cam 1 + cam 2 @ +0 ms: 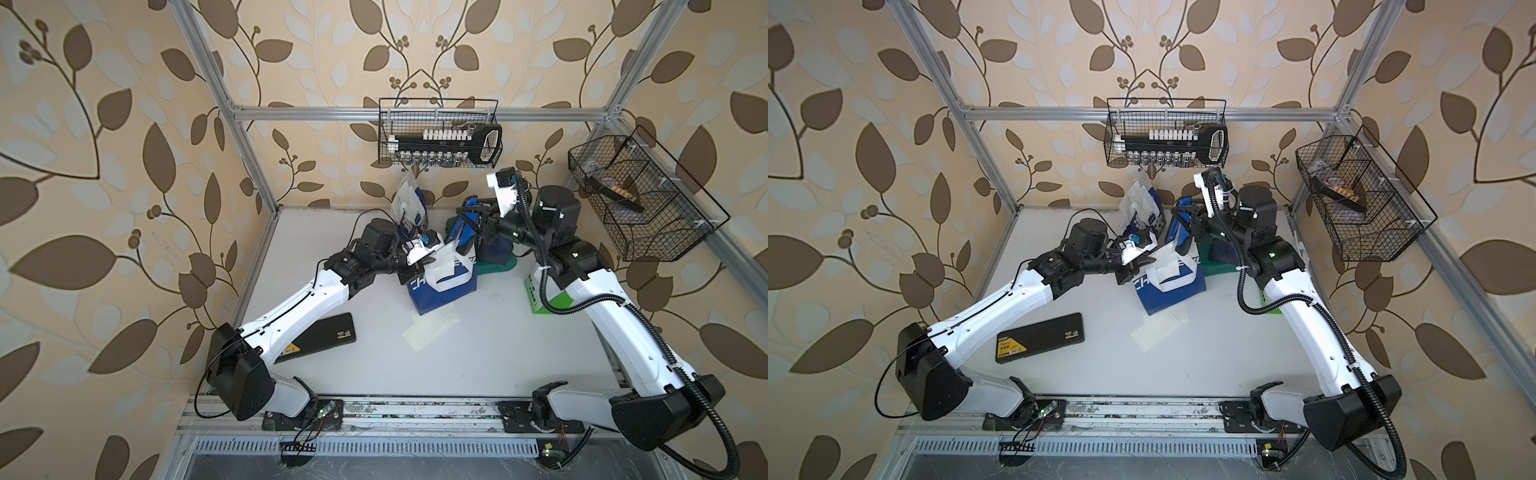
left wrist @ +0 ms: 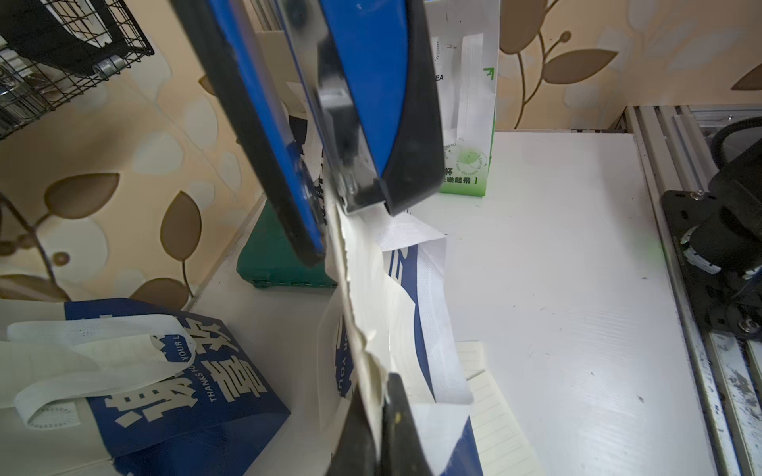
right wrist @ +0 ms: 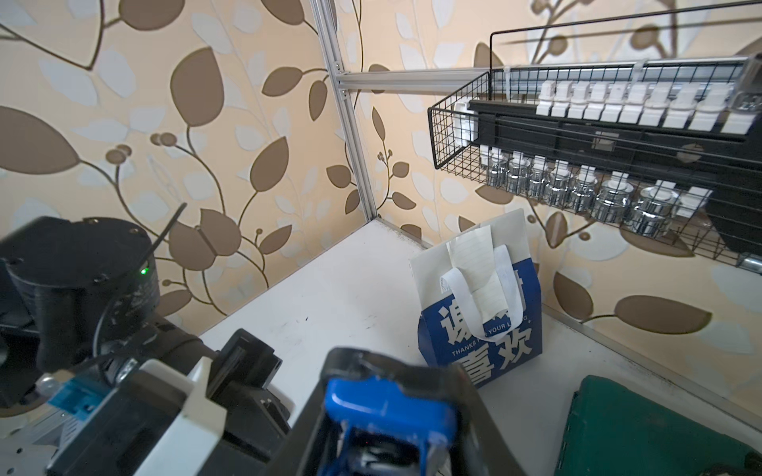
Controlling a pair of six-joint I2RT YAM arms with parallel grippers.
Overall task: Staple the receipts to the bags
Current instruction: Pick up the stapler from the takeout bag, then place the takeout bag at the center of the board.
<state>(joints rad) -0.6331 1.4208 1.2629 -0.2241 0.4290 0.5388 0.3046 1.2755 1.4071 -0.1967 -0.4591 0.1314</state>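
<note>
Left gripper (image 2: 373, 416) clamped tight on receipt (image 2: 361, 268) and rim of blue-and-white bag (image 2: 429, 288). Just beyond its fingertips, receipt edge enters mouth of blue stapler (image 2: 371, 103), gripped by right gripper (image 3: 391, 420). Loose receipts (image 1: 428, 332) lie by bag's base.

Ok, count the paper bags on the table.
4: small navy bag at the back; large blue-and-white bag centre, pinched by left gripper; white-and-green bag beside the right arm; another blue bag, mostly hidden behind it.
</note>
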